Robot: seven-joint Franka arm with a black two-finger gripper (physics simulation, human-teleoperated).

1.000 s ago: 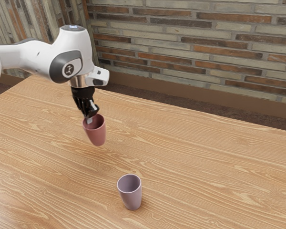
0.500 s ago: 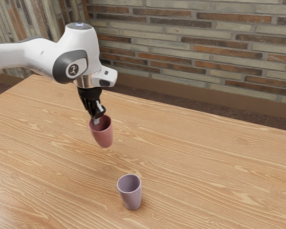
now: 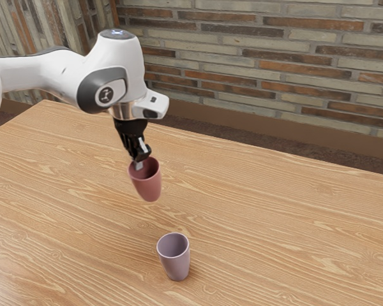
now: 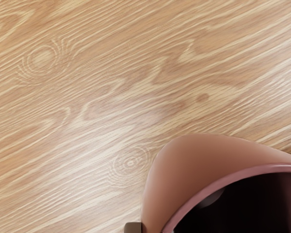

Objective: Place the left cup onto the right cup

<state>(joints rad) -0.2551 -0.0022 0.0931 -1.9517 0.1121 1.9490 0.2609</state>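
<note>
A reddish-brown cup (image 3: 147, 180) hangs tilted in the air above the table, and my gripper (image 3: 139, 162) is shut on its rim. In the wrist view the same cup (image 4: 194, 170) looms large just under my hand, over bare wood. A mauve cup (image 3: 173, 255) stands upright on the wooden table (image 3: 293, 217), below the held cup and a little toward the exterior view's right. A clear gap of air separates the two cups.
A brick wall (image 3: 274, 57) runs behind the table's far edge. The wooden tabletop stretches wide on all sides of the mauve cup.
My arm has carried the reddish-brown cup toward the exterior view's right and slightly down, closer to a spot above the mauve cup. The mauve cup has stayed put.
</note>
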